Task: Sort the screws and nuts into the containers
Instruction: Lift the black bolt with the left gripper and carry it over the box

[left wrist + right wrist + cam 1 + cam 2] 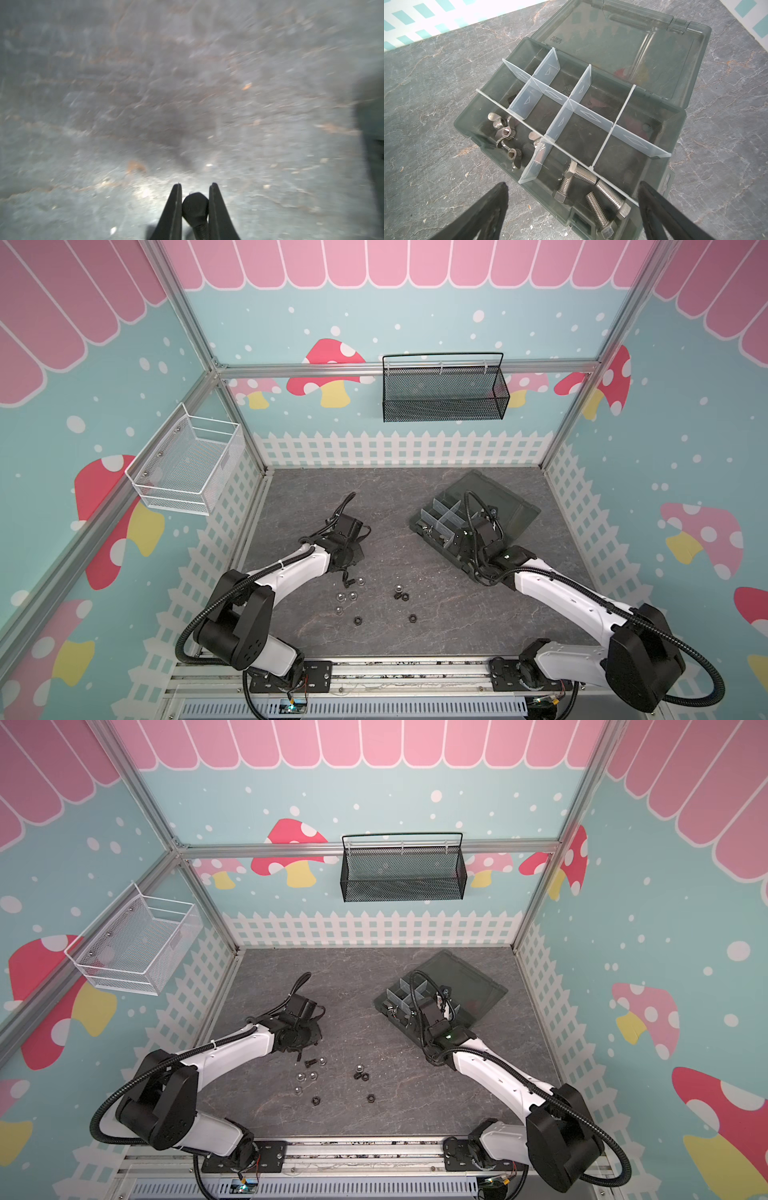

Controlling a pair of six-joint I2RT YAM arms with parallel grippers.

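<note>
My left gripper (pixel 195 186) is shut on a short black screw (pixel 195 205), its hex head pinched between the fingers just above the grey table; that view is blurred. In both top views this gripper (pixel 345 577) sits left of centre, beside loose silver nuts (pixel 347 596) and black nuts (pixel 401 596). My right gripper (pixel 573 184) hangs open over the near edge of the containers (pixel 467 128), a dark organizer box with white dividers (pixel 583 113) and its lid (pixel 623 52) open. Several silver screws (pixel 591 199) lie in one compartment and several wing nuts (pixel 506 135) in another.
A black mesh basket (pixel 444 393) hangs on the back wall and a white wire basket (pixel 187 464) on the left wall. More black nuts (pixel 356 620) (pixel 412 617) lie toward the front of the table. The box (pixel 515 506) stands at the back right.
</note>
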